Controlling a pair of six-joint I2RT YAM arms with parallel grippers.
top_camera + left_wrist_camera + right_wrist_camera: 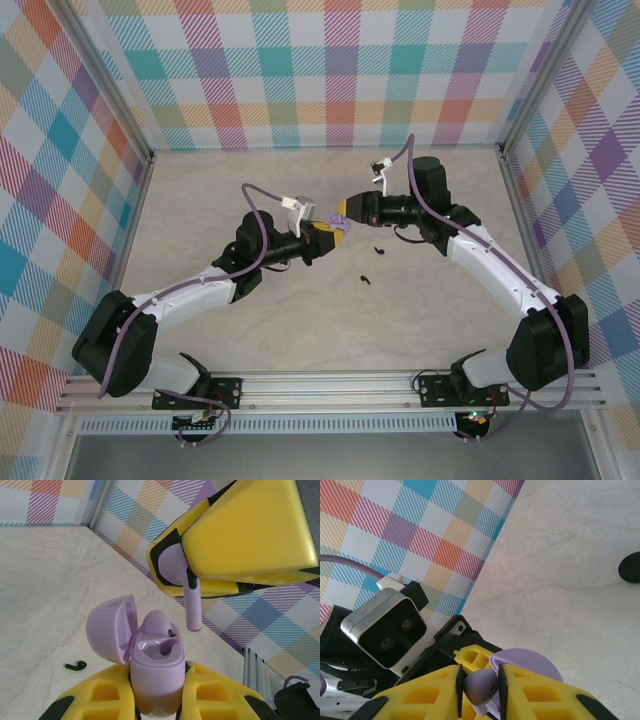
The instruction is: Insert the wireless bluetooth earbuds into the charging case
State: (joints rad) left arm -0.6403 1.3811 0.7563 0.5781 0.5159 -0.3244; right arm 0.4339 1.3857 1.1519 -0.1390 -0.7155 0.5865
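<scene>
Top external: holding left gripper (328, 238) and right gripper (346, 210) nose to nose above table (200, 200) middle; leaving black earbuds (378, 248) loose nearby.

Left wrist: clamping open lilac charging case (156, 672) tight; dangling second lilac earbud (193, 605) stem-down just beside case mouth; needing centring over free socket, then slow, straight lowering.

Right wrist: pinching bud head between barely parted jaws.

Two black earbuds (363, 279) on the pale marbled table (200, 200)

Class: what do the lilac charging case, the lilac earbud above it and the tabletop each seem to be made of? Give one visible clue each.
The lilac charging case: probably moulded plastic, smooth, with glossy highlights inside its wells.
The lilac earbud: likely the same plastic, matt and evenly coloured.
The tabletop: pale with marble-like veins; it could be laminate or stone, and the look leaves that open.
</scene>
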